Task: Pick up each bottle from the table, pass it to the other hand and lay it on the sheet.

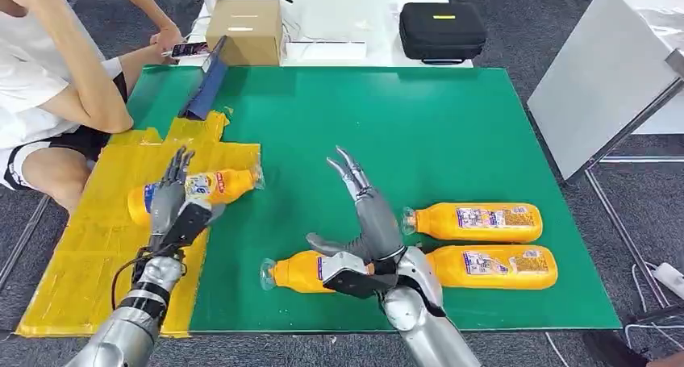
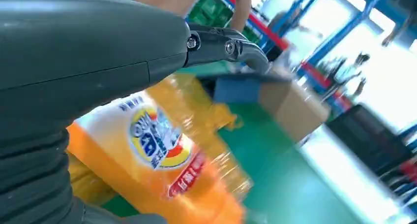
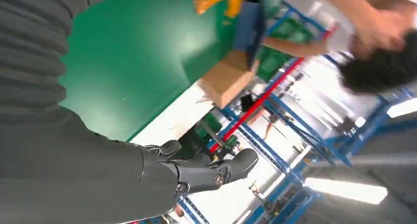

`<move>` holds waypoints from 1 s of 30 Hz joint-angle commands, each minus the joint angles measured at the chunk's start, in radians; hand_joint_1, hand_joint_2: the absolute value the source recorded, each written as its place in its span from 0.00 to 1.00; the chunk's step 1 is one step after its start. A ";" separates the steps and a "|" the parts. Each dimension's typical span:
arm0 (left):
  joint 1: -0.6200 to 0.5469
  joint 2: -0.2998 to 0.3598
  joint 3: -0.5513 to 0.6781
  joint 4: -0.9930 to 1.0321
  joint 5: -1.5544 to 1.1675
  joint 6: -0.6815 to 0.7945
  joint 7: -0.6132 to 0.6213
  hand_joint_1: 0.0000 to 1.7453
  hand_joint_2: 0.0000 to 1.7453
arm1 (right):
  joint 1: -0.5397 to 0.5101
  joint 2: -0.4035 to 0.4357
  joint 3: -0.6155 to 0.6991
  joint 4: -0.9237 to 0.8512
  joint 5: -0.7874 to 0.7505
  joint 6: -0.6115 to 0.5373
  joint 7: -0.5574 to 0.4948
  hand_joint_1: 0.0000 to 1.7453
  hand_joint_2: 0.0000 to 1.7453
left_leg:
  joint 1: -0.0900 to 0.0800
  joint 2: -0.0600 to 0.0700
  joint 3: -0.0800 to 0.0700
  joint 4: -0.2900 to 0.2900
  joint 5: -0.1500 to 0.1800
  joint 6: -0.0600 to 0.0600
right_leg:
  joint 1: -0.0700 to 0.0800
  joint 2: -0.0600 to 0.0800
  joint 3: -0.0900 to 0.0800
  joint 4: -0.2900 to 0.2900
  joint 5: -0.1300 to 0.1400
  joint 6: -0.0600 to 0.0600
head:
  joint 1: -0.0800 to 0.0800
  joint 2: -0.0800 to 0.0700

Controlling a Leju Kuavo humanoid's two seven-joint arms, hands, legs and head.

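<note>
orange plastic juice bottle (image 1: 193, 191) lies on the yellow sheet (image 1: 97, 246), with the left hand (image 1: 171, 202) over it, fingers loosely spread; it may be letting go, though contact is hard to judge. the laying step looks nearly done. next, the right hand (image 1: 367, 222), fingers straight and holding nothing, must grasp the nearest bottle (image 1: 302, 274) on the green mat (image 1: 419, 125).

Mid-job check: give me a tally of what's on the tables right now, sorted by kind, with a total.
Orange plastic drink bottles: 4
Yellow sheet: 1
Brown cardboard box: 1
Black zip case: 1
Blue flat item: 1
Total: 8
</note>
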 commanded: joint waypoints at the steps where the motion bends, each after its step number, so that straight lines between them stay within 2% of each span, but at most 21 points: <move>1: 0.055 -0.043 0.112 -0.264 0.054 -0.045 0.043 0.00 1.00 | -0.066 -0.065 0.122 0.159 0.106 0.011 0.039 0.00 1.00 | 0.003 -0.001 0.008 0.002 -0.004 -0.003 | 0.001 0.002 0.008 0.000 -0.003 -0.002 | 0.000 0.000; 3: 0.055 -0.045 0.114 -0.258 0.058 -0.047 0.041 0.00 1.00 | -0.069 -0.065 0.123 0.162 0.107 0.012 0.039 0.00 1.00 | 0.001 0.000 0.004 0.000 -0.002 -0.002 | 0.001 0.002 0.004 -0.001 -0.001 -0.001 | 0.000 0.000; 4: 0.051 -0.053 0.128 -0.252 0.071 -0.048 0.034 0.00 1.00 | -0.077 -0.073 0.141 0.174 0.123 0.031 0.046 0.00 1.00 | 0.002 0.000 0.007 0.001 -0.004 -0.003 | 0.001 0.003 0.008 0.000 -0.003 -0.002 | 0.000 0.000; 7: 0.044 -0.065 0.138 -0.238 0.081 -0.064 0.032 0.00 1.00 | -0.107 -0.091 0.187 0.244 0.139 0.080 0.045 0.00 1.00 | 0.002 -0.001 0.006 0.000 -0.003 -0.002 | 0.001 0.002 0.006 -0.001 -0.001 -0.001 | 0.000 0.000; 16: -0.023 -0.087 0.141 -0.105 0.088 -0.039 0.031 0.00 1.00 | -0.187 -0.104 0.248 0.443 0.144 0.130 0.010 0.00 1.00 | 0.001 -0.003 0.005 0.000 -0.001 -0.002 | 0.000 0.000 0.006 -0.001 -0.001 -0.001 | 0.000 0.000; 24: -0.042 -0.088 0.140 -0.067 0.098 -0.044 0.035 0.00 1.00 | -0.220 -0.113 0.277 0.497 0.148 0.145 0.018 0.00 1.00 | 0.001 -0.002 0.005 0.000 -0.001 -0.002 | 0.000 0.000 0.005 -0.001 -0.001 -0.001 | 0.000 0.000; 30: -0.038 -0.088 0.144 -0.047 0.114 -0.051 0.030 0.00 1.00 | -0.241 -0.108 0.277 0.547 0.192 0.084 0.062 0.00 1.00 | 0.001 -0.003 0.008 0.001 -0.003 -0.003 | 0.000 0.001 0.009 0.000 -0.002 -0.001 | 0.000 0.000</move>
